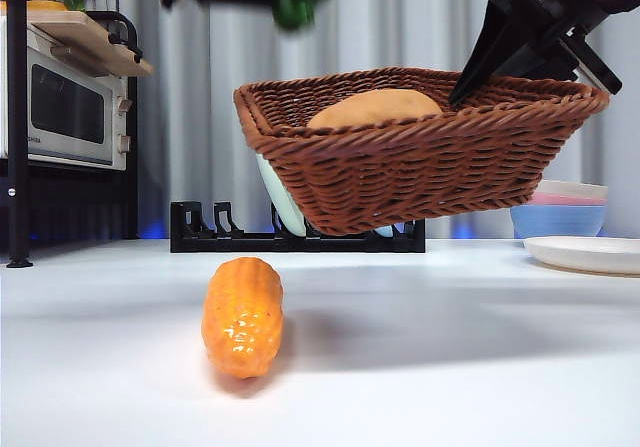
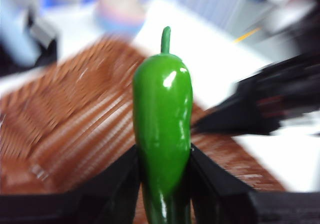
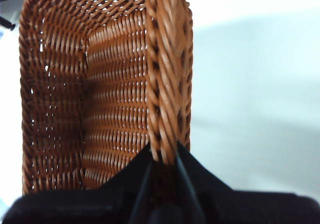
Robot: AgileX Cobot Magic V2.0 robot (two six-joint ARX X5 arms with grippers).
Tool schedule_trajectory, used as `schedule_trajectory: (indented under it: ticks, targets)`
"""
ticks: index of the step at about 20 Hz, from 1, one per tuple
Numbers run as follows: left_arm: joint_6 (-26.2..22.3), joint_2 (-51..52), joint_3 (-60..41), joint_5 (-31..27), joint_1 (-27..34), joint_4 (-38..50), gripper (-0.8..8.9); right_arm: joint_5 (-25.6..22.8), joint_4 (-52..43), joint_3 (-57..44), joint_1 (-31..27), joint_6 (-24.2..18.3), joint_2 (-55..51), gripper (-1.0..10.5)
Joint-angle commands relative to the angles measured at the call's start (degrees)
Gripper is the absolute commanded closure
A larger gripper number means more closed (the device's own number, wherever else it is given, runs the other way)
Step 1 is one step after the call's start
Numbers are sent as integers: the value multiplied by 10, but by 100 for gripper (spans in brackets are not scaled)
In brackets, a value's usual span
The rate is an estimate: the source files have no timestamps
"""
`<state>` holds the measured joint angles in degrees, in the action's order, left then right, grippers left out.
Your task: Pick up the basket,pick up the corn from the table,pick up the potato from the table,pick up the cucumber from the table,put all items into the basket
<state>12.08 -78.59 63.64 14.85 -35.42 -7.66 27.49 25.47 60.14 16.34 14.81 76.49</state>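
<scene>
the right gripper [image 1: 462,95] is black all over, with long flat jaws that taper to a thin tip, angular plates behind them and straight bars crossing the body above the jaws. in its own wrist view [image 3: 164,156] the jaws are matte black wedges with sharp inner edges, joined below to a broad dark base. the left gripper [image 2: 164,156] also has two matte black wedge jaws with slanted outer faces and a wide black base.

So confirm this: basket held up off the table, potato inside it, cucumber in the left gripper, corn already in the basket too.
Not the corn: the front view shows it lying on the table. The rest holds: right gripper lifts the basket, potato inside, left gripper clamps the cucumber.
</scene>
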Motion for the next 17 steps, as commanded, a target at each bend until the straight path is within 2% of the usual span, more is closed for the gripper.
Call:
schedule_trajectory:
  ticks: [1, 4, 5, 7, 8, 9, 14, 17]
  targets:
    - [4, -31, -6, -15, -7, 5, 818, 7, -10, 1, 7, 10, 0, 958]
    - [1, -55, -6, -15, -11, -2, 807, 6, -10, 1, 14, 12, 0, 958]
    - [1, -57, -6, -16, -13, -9, 751, 7, -10, 1, 15, 13, 0, 958]
    - [1, -57, -6, -30, -16, -22, 465, 7, -10, 1, 19, 14, 0, 958]
    - [1, -57, -6, -33, -18, -27, 366, 6, -10, 1, 19, 17, 0, 958]
    - [1, -57, -6, -34, -18, -30, 342, 6, -10, 1, 19, 19, 0, 958]
    - [2, -45, -5, -43, -18, -40, 342, 7, -10, 1, 19, 23, 0, 958]
    - [-2, 8, 14, -42, -18, -95, 342, 5, -11, 1, 17, 23, 0, 958]
